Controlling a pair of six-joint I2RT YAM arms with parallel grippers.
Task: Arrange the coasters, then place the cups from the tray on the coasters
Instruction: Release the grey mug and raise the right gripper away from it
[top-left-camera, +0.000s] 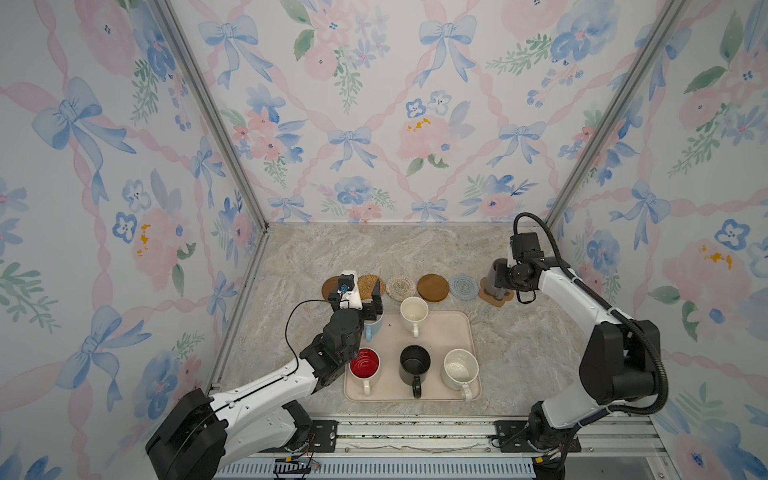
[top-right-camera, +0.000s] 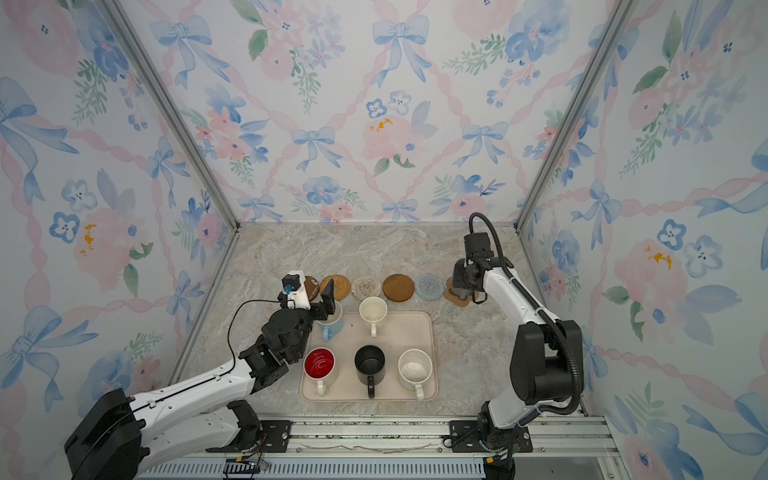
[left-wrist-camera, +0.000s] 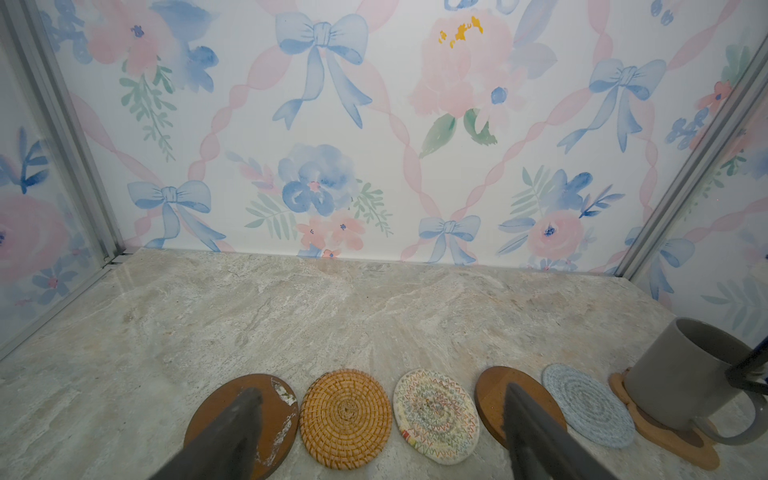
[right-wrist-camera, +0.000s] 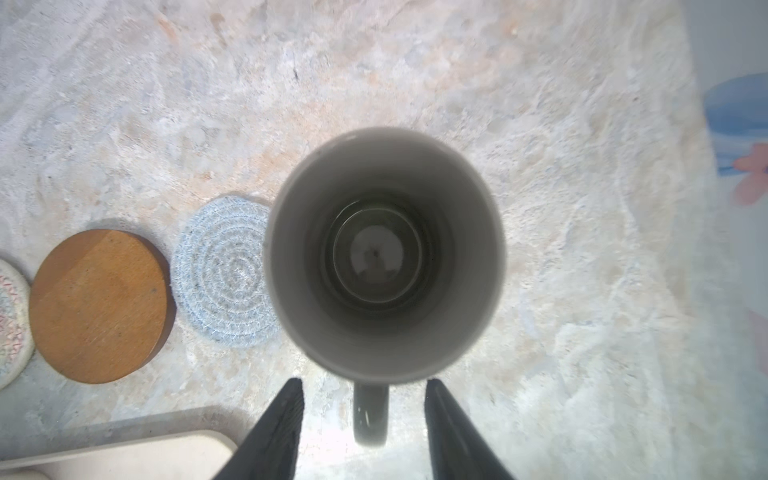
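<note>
Over at far right, the right arm bends with its wrist pointing down at a slant, the right gripper (right-wrist-camera: 363, 384) parted astride the grey mug's (right-wrist-camera: 384, 249) handle, which it does not touch. The mug stands on the paw coaster (top-left-camera: 493, 302). The left arm stretches forward and low, with the left gripper (left-wrist-camera: 380, 392) spread wide above the blue mug (top-right-camera: 332, 323) at the tray's (top-left-camera: 444, 332) far-left corner.

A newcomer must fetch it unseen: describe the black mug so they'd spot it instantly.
Find the beige tray on the marble table. Its nearer row holds three mugs. The black mug stands midway, between the red-lined mug and the speckled mug: the only black one.
</note>
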